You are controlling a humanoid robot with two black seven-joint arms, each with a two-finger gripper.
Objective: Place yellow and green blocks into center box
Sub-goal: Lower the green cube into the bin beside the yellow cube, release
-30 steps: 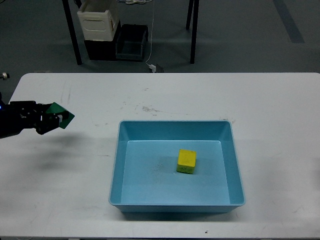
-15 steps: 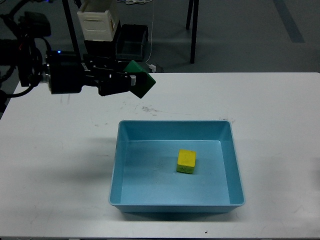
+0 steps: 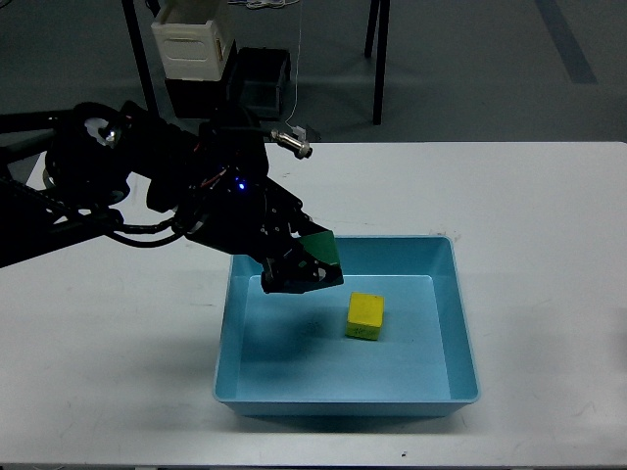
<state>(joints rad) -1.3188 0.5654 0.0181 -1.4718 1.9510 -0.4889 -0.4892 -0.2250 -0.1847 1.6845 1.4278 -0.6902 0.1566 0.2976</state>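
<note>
A blue box [image 3: 460,323] sits on the white table in the middle of the head view. A yellow block [image 3: 366,315] lies on the box floor, right of centre. My left gripper [image 3: 306,269] reaches in from the left and is shut on a green block [image 3: 321,250]. It holds the block above the box's left half, just left of the yellow block and apart from it. Much of the green block is hidden by the black fingers. My right gripper is out of view.
My left arm [image 3: 147,191] spans the table's left side above the surface. Beyond the far edge stand table legs [image 3: 380,59], a white container [image 3: 191,44] and a dark bin [image 3: 257,83] on the floor.
My left gripper carried the green block from the table's left, up past the far edge, then right and down to a spot over the box. The yellow block has not moved.
</note>
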